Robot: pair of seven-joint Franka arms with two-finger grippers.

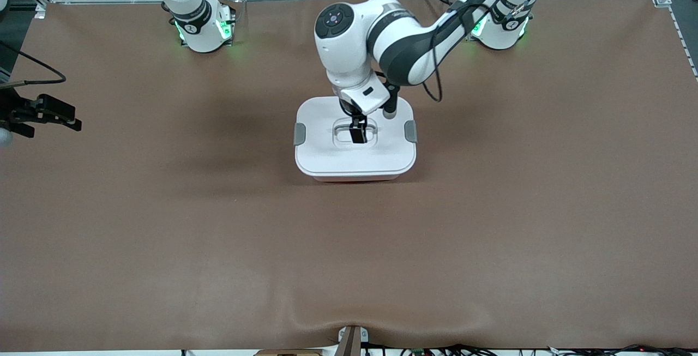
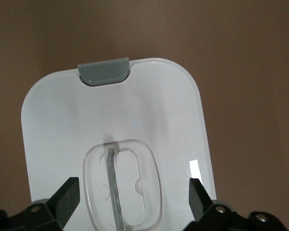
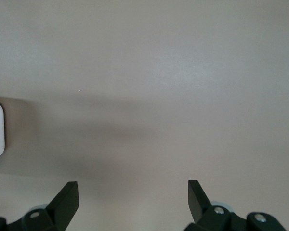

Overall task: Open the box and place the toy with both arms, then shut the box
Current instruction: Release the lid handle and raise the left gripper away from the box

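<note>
Brown counter (image 1: 163,225) carries a white box (image 1: 354,154) at its middle, lid on.
Left end effector (image 1: 357,133), fingers apart, hangs over the lid handle (image 2: 114,187), fit to lift or just released; right end effector (image 3: 132,202), fingers apart, waits aside; no toy shows.

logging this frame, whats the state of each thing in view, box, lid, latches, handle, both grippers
box: on the table, shut
lid: on, seated flat
latches: one at each end, both down against the lid
handle: lying in its recess, not gripped
left gripper: open, over the handle, fingers on either side
right gripper: open, holding nothing, over bare table at the right arm's end, waiting
toy: not seen
</note>
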